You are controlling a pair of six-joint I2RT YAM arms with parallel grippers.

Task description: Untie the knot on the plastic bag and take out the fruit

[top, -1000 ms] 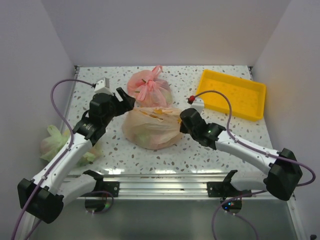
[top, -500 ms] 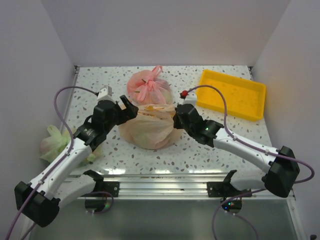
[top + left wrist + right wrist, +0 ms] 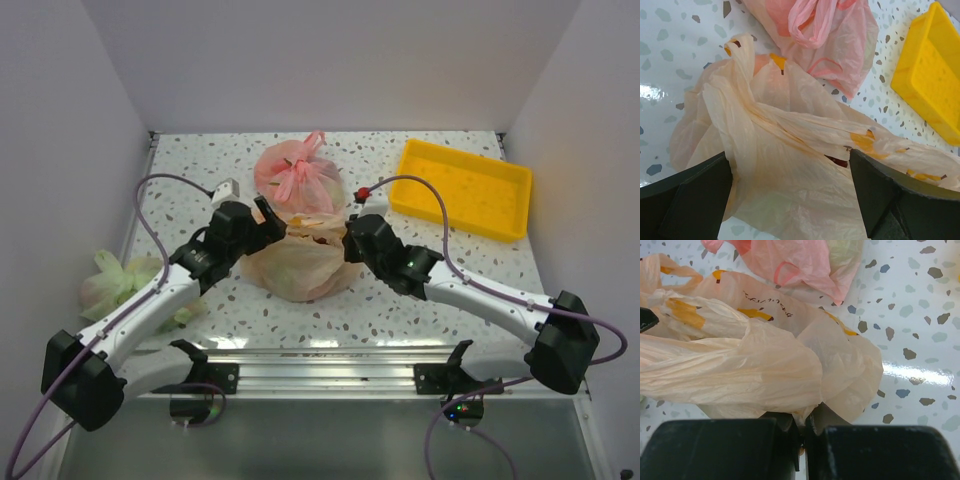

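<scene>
The peach-orange plastic bag lies crumpled mid-table between both arms. My left gripper is open at the bag's left top; in the left wrist view its gripper straddles the bag film, one finger on each side. My right gripper is shut on a fold of the bag's right side, and the pinch shows at the gripper in the right wrist view. A loose handle strip stands up; I cannot make out the knot. A dark red bit of fruit peeks from a gap.
A smaller knotted pink bag lies just behind the peach bag, touching it. A yellow tray sits at the back right. A pale green bag rests by the left wall near the left arm.
My left gripper has opened wide and moved right onto the bag's top. My right gripper, still shut on film, has shifted left and back, bunching the bag.
</scene>
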